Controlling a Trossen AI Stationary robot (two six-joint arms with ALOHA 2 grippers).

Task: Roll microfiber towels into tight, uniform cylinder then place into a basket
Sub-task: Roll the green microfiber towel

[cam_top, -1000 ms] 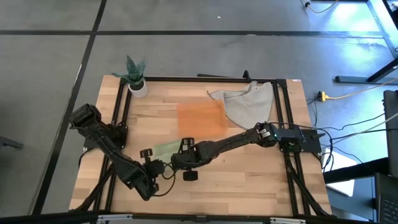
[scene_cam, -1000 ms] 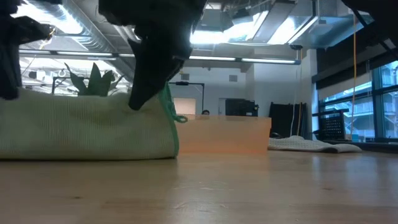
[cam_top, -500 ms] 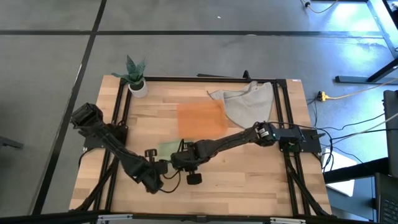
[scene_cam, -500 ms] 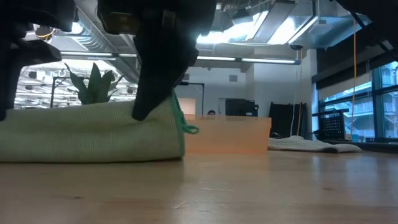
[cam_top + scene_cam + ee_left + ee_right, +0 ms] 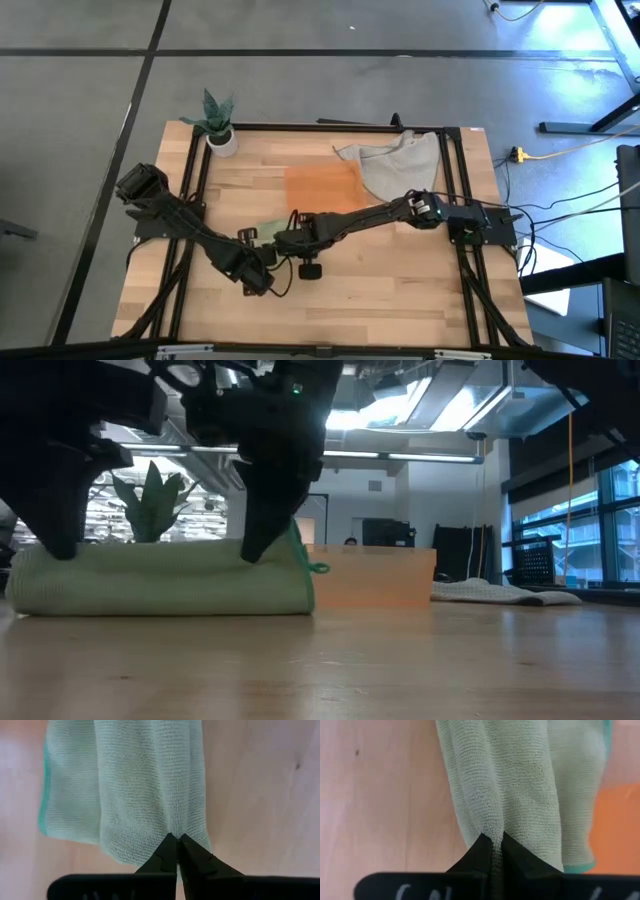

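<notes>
Partway: green microfiber towel (image 5: 160,575) rolled on the worktop (image 5: 400,290) at 7 o'clock of the orange basket (image 5: 325,190), left gripper (image 5: 177,851) and right gripper (image 5: 492,851) each clenched on one end, basket placement pending, grey towel (image 5: 400,165) unrolled.

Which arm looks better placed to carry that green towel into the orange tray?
Probably right. Both the left gripper and the right gripper are pinched shut on the green towel, but the right holds the end lying nearest the orange tray.
</notes>
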